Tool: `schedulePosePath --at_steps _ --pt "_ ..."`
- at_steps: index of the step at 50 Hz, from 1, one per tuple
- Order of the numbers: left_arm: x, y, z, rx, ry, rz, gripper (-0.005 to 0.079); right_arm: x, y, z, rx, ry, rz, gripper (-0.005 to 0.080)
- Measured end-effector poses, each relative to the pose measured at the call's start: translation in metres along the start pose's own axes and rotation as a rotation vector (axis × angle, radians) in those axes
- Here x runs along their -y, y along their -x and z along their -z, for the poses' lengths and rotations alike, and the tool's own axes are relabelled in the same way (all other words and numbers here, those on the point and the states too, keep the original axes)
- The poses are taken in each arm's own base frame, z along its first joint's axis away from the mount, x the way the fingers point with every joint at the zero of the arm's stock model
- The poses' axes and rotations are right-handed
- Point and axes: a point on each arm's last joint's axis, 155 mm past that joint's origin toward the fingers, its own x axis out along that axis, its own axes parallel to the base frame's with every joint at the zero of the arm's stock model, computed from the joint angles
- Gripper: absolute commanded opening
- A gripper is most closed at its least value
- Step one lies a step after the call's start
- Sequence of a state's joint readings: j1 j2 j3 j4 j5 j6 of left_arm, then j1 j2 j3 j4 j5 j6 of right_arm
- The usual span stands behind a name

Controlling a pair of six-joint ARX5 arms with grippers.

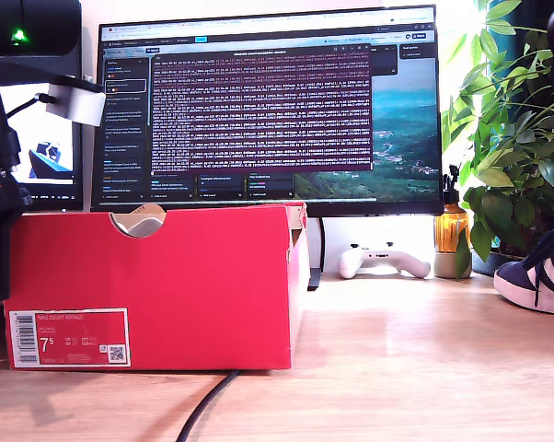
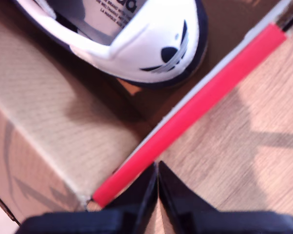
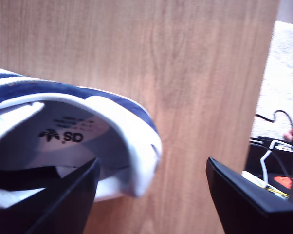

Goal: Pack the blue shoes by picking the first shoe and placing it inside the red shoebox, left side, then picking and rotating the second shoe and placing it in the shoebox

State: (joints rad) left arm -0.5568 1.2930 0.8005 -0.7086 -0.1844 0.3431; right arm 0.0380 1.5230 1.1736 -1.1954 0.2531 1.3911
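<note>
Shoebox: large bright red cardboard shoebox (image 1: 157,285) with a notched top edge and a label reading 7.5; our landmark, standing on the wooden table (image 1: 397,368).
First shoe: navy-blue suede sneaker with white lining (image 2: 137,44), lying inside the shoebox near one corner.
Second shoe: matching navy striped sneaker (image 3: 64,146), on the table well apart from the shoebox.
Handling: we judge the shoes light, with soft uppers and stiffer heel collars; the collar rim is the best hold.
Our first gripper (image 2: 157,180): jaws pressed together, empty, above the shoebox rim.
Our second gripper (image 3: 151,195): jaws wide, one finger inside the second shoe's heel opening.
Views: only the first wrist view shows the shoebox interior; the exterior view shows just its outer wall.
</note>
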Motion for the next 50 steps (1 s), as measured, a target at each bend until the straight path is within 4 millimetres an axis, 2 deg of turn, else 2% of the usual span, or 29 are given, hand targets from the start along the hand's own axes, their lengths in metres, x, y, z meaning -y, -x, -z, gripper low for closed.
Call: schedulePosePath --at_steps 7,15,19,21,23,27,29,32,37,50 --pt "0.000 0.000 0.000 0.000 0.000 0.000 -0.0016 -0.007 -0.009 -0.003 0.002 -0.027 -0.033 0.0640" --pt "0.000 0.000 0.000 0.000 0.000 0.001 -0.0016 0.006 -0.036 0.009 -0.055 -0.070 -0.004 0.0614" --pt "0.000 0.000 0.000 0.000 0.000 0.001 -0.0016 0.010 -0.048 0.013 -0.074 -0.106 -0.001 0.0559" --pt "0.000 0.000 0.000 0.000 0.000 0.001 -0.0016 0.008 -0.050 0.015 -0.082 -0.111 -0.012 0.0486" --pt "0.000 0.000 0.000 0.000 0.000 0.001 -0.0016 0.007 -0.051 0.014 -0.083 -0.118 -0.020 0.0349" --pt "0.000 0.000 0.000 0.000 0.000 0.001 -0.0016 0.005 -0.052 0.014 -0.084 -0.140 -0.026 -0.0030" --pt "0.000 0.000 0.000 0.000 0.000 0.001 -0.0016 0.005 -0.051 0.014 -0.085 -0.160 -0.025 0.0012" --pt "0.000 0.000 0.000 0.000 0.000 0.001 -0.0016 0.004 -0.051 0.014 -0.084 -0.170 -0.029 -0.0014" --pt "0.000 0.000 0.000 0.000 0.000 0.001 -0.0016 0.002 -0.051 0.013 -0.082 -0.163 -0.036 -0.0013" --pt "0.000 0.000 0.000 0.001 0.000 0.001 -0.0016 0.009 -0.044 0.014 -0.093 0.011 -0.008 -0.0013"
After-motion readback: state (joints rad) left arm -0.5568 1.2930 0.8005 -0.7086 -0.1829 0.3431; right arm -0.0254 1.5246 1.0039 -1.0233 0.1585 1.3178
